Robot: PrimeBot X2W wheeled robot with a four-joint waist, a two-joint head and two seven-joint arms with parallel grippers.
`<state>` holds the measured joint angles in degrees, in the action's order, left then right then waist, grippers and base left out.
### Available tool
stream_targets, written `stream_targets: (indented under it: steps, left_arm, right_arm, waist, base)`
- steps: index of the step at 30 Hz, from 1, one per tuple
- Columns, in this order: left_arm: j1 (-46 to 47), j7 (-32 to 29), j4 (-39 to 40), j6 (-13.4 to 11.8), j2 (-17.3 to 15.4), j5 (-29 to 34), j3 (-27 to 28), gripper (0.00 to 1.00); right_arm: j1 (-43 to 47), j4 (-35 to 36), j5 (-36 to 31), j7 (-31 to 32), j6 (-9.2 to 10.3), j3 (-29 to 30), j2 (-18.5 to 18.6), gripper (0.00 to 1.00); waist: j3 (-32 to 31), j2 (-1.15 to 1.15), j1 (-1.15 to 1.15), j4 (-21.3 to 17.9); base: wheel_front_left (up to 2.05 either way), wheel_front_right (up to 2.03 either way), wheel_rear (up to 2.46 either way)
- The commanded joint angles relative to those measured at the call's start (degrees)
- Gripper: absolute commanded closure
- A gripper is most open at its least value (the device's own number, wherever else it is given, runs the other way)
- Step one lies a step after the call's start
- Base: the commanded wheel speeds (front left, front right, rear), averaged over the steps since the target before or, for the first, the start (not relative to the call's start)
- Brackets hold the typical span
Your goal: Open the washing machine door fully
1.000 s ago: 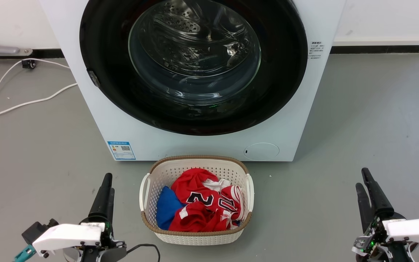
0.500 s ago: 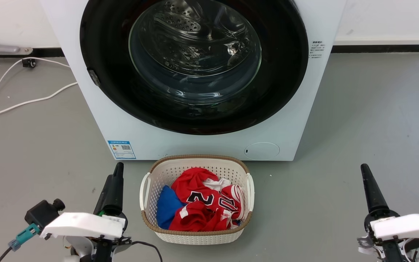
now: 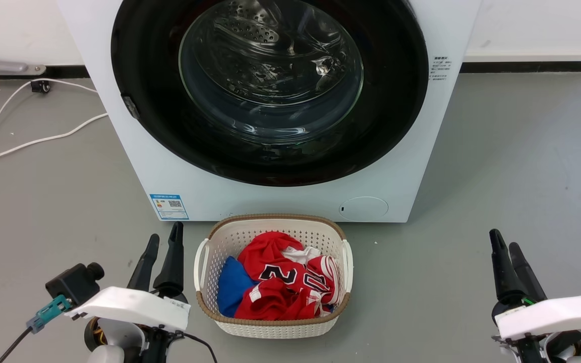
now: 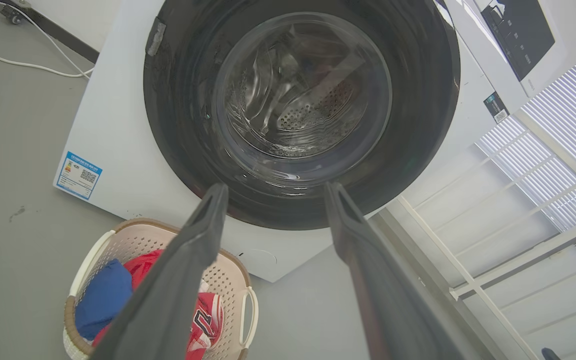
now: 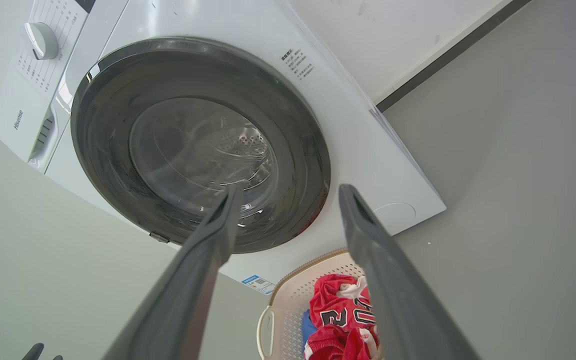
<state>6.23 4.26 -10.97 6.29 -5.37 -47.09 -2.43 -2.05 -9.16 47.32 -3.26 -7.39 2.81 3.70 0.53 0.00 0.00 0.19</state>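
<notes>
The washing machine point(image 3: 270, 201) is a big white front loader filling the top of the head view. Its washing machine door point(image 3: 386, 101), a glossy black ring around a clear glass bowl, lies flush against the front, with a small grey catch point(image 3: 130, 107) on its left edge. My left gripper point(image 3: 165, 234) is open, low at the left, beside the basket and well short of the door. My right gripper point(image 3: 503, 239) is open, low at the far right. Both wrist views look up along spread fingers, left gripper point(image 4: 275, 186) and right gripper point(image 5: 288, 190), at the door point(image 4: 418, 100) point(image 5: 298, 145).
A white laundry basket point(image 3: 275, 219) with red jerseys and a blue cloth stands on the grey floor in front of the machine, between my arms. A white cable point(image 3: 28, 143) trails on the floor at the left. A white railing and blinds point(image 4: 518, 200) stand beside the machine.
My left gripper has moved forward and right toward the machine, turning so both fingers show apart. The right gripper has turned and shifted slightly left. The door has not moved.
</notes>
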Motion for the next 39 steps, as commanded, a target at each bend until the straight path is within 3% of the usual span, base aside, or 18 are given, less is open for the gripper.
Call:
stream_targets:
  steps: [1, 4, 11, 39]
  left_arm:
    - [1.68, 0.46, 0.62, -0.28, -0.66, 1.75, -0.37, 0.00]
    - [2.12, 1.56, 0.13, -0.91, -1.44, 6.68, -1.69, 0.00]
    - [2.59, 2.73, -0.21, -1.64, -2.27, 11.76, -3.23, 0.00]
    - [3.63, 6.75, -2.53, -3.40, -3.81, 27.62, -6.69, 0.00]
  right_arm:
    - [-0.16, 1.13, -1.78, -0.47, -0.06, -0.21, 0.11, 0.00]
    - [0.29, 2.04, -7.06, -0.84, -0.07, -0.50, -0.02, 0.00]
    - [0.57, 3.07, -12.67, -1.06, -0.08, -0.75, -0.13, 0.00]
    - [1.81, 5.60, -31.01, -2.76, -0.12, -2.23, -0.29, 0.00]
  waist:
    - [-0.02, 0.00, 0.00, -0.01]
    - [-0.02, 0.00, 0.00, -0.03]
    - [0.00, 0.00, 0.00, -0.04]
    - [0.02, 0.00, 0.00, -0.06]
  base:
    - [0.00, 0.00, 0.00]
    - [0.00, 0.00, 0.00]
    - [0.00, 0.00, 0.00]
    - [0.00, 0.00, 0.00]
